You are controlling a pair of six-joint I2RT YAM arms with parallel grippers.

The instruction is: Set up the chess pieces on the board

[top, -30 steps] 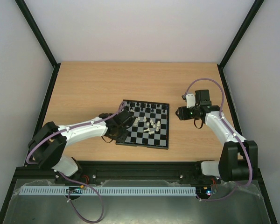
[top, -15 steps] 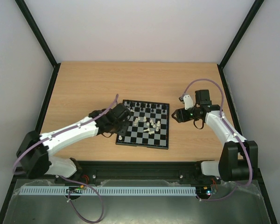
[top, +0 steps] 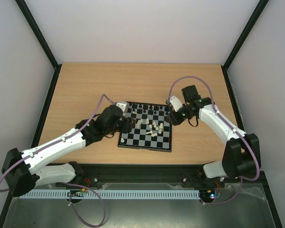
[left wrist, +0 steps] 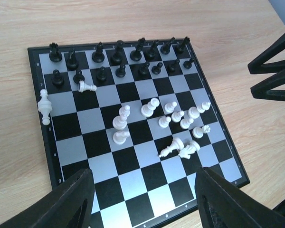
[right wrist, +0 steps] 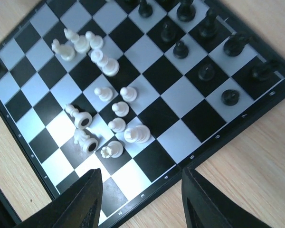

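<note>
The board (top: 145, 148) sits mid-table between the arms. The black pieces (left wrist: 119, 59) appear to fill its two far rows. The white pieces (left wrist: 173, 118) crowd the middle squares, so ranking them on the two near rows looks like the step in hand.

Both claws are released and empty. The left gripper (left wrist: 143, 173) hovers over the board's near-left part and the right gripper (right wrist: 140, 173) over its right edge.

To do it well, an arm should start with a piece at the fringe of the crowd, not one hemmed in. It should come straight down with a finger on each side of the body and close gently, so no neighbour is knocked over. Only one arm should reach in at a time, as the crowd is tight.

Most white pieces stand upright, long axis vertical. A toppled piece (left wrist: 170, 148) lies on its side, long axis slanting across the squares, its dark base showing in the right wrist view. The fingers should close across that axis, then stand it up. Another stray (left wrist: 87, 87) lies beside the black row, roughly along it
</note>
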